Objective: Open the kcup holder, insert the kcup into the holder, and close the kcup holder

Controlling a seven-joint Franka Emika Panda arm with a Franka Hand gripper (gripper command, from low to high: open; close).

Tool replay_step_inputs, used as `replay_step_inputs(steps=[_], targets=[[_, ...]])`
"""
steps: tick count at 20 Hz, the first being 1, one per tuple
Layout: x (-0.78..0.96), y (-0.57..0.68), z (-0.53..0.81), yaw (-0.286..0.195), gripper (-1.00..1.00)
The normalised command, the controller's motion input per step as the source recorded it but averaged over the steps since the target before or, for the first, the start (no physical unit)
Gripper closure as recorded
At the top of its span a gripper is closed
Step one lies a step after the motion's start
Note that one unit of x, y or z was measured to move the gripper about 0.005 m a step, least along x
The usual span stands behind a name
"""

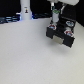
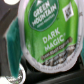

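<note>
The kcup [image 2: 47,35] fills the wrist view, showing its green printed lid with a white rim. A teal finger [image 2: 12,47] presses against its side. My gripper [image 1: 53,25] is shut on the kcup and holds it just above the kcup holder [image 1: 61,36], a black box on the table at the exterior view's right. The holder's light handle [image 1: 63,41] shows on its front. I cannot tell whether its tray is slid out, and the pod slots are hidden. The kcup itself is too small to make out in the exterior view.
A tall white bottle-like object [image 1: 25,9] stands at the back on the exterior view's left. The white table [image 1: 30,55] spreads in front of the holder. Dark clutter lines the back edge.
</note>
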Motion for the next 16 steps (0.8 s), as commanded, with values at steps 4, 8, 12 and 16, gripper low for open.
replay_step_inputs(steps=[4, 8, 12, 16], targets=[[0.15, 0.29, 0.16, 0.005, 1.0], [0.2, 0.47, 0.28, 0.013, 1.0], [0.24, 0.44, 0.22, 0.008, 1.0], [0.28, 0.09, 0.05, -0.017, 1.0]])
